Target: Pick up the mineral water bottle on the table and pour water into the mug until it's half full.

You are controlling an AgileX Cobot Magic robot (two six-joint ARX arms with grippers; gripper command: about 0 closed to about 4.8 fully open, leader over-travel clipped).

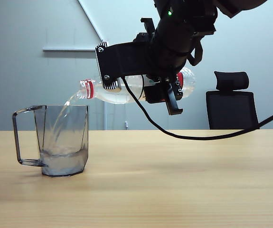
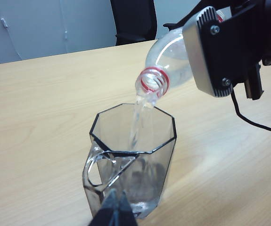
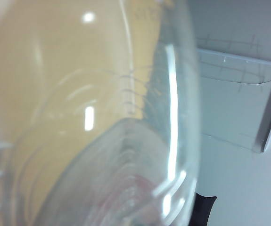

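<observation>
**Bottle tipped, water running into the mug**

The right gripper (image 1: 141, 78) is clamped around the body of the clear plastic mineral water bottle with its red neck ring (image 1: 127, 92), holding it nearly level above the table, mouth just over the rim of the smoky grey faceted see-through mug (image 1: 62, 142). A thin stream of clear water (image 2: 137, 117) falls into the mug, which looks well under half full.

The bottle is thin-walled and probably soft, so a mid-body grip suits it; squeezing harder could make it spurt. It gets lighter as it empties. The mug looks light and could slide if bumped.

The left gripper (image 2: 116, 212) sits low, just beside the mug; only its dark tip shows, and it is shut and empty.

The light tan wood-grain table (image 1: 183, 180) is bare and dry-looking. A black office chair (image 1: 231, 102) stands behind, against a pale wall.
</observation>
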